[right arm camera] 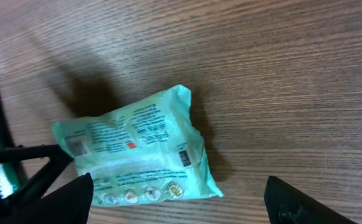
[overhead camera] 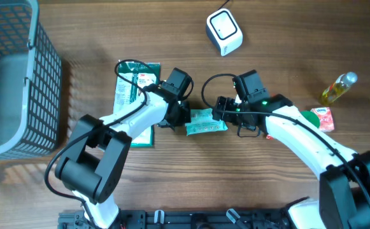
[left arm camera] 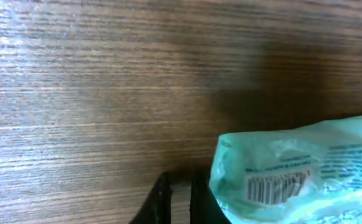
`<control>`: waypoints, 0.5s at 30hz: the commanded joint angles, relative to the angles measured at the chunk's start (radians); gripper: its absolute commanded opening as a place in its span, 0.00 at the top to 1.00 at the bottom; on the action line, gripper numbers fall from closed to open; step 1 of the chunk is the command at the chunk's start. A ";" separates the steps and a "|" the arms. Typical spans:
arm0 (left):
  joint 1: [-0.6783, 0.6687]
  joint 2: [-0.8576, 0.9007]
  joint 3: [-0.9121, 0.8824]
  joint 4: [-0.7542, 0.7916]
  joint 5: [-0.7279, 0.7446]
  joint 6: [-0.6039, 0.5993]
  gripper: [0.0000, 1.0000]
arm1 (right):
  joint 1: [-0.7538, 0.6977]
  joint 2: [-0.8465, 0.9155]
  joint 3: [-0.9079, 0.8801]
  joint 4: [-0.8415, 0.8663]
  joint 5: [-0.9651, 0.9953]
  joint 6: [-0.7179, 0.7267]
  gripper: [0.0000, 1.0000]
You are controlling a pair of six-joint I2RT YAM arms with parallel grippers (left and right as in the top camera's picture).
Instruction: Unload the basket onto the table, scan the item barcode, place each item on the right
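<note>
Table (overhead camera: 248, 184), mid-area: white scanner (overhead camera: 224, 32) is sitting toward the far edge, right gripper (overhead camera: 221, 109) is standing wide open and empty, left gripper (overhead camera: 183, 118) is pinching the near end of the teal pouch (overhead camera: 206, 122), and the barcode (left arm camera: 279, 185) is showing.

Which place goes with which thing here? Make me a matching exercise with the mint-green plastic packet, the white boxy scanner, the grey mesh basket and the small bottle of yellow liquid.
Things:
1. mint-green plastic packet
2. white boxy scanner
3. grey mesh basket
4. small bottle of yellow liquid

Places:
A. far left edge of the wooden table
B. right side, near the red-and-green carton
C. between the left gripper and the right gripper
D. top centre of the overhead view

Pairs: 1-C, 2-D, 3-A, 4-B.
</note>
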 commanded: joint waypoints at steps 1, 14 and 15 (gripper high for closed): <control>-0.001 0.051 -0.007 0.005 -0.014 -0.014 0.96 | -0.003 0.042 0.001 0.002 0.024 -0.015 0.12; -0.001 0.079 -0.007 0.014 -0.013 -0.014 0.96 | -0.003 0.077 0.001 -0.005 0.023 0.043 0.12; -0.001 0.079 -0.007 0.014 -0.013 -0.013 0.96 | -0.003 0.077 0.001 -0.005 0.020 0.043 0.12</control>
